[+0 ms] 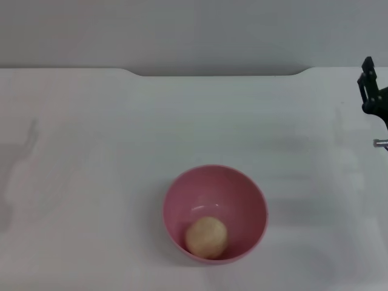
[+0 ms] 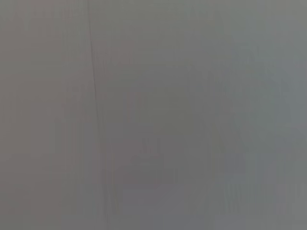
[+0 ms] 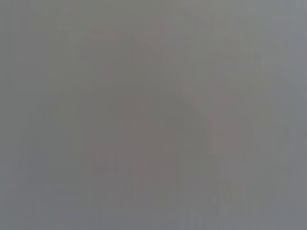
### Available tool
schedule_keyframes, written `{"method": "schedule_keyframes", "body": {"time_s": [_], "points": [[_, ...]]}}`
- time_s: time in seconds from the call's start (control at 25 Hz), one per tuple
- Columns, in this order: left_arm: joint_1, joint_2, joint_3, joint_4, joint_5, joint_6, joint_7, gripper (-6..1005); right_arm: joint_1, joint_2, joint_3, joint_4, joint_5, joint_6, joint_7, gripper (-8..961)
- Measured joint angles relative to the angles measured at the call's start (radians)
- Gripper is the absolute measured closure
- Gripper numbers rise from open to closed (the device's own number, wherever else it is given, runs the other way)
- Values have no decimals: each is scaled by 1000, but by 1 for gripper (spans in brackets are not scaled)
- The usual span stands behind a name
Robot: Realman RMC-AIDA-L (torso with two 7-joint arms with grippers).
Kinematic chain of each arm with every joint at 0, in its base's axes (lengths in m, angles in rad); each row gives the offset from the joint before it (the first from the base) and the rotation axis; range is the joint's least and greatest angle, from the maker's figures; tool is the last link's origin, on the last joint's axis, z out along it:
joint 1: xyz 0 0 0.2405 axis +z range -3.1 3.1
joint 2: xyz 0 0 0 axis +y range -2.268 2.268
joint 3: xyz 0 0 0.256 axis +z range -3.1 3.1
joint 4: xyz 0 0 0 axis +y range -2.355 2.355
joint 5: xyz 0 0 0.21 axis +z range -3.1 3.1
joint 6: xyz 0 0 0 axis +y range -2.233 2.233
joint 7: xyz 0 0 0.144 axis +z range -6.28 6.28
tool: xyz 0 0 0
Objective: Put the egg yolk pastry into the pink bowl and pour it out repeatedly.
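A: Head view, go. What's on the bench?

B: Round, smooth pink plastic-looking bowl [image 1: 214, 213], upright, near the middle of the front edge of the plain white matte table [image 1: 109, 151]. Inside it a small rounded pale beige-yellow egg yolk pastry [image 1: 207, 237], matte and slightly lumpy, lying on the bowl floor against the front wall.

A: Grippers?

B: Black right gripper [image 1: 371, 91] at the right edge, towards the far right corner, well apart from the bowl. It's cut off by the frame, so I can't tell if it's apart or together. Left gripper isn't visible. Nothing stands between gripper and bowl.

A: Left wrist view?

B: Flat grey surface, one faint thin dark line. No bowl, no pastry.

A: Right wrist?

B: Featureless grey. Only the head view shows the task things.
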Motion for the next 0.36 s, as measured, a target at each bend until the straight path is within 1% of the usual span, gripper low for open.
{"method": "schedule_keyframes", "body": {"time_s": [0.36], "points": [[1,-2,0,-17,1,0,2,202,-2,-1,3,-11,-2,15,133,435]]}}
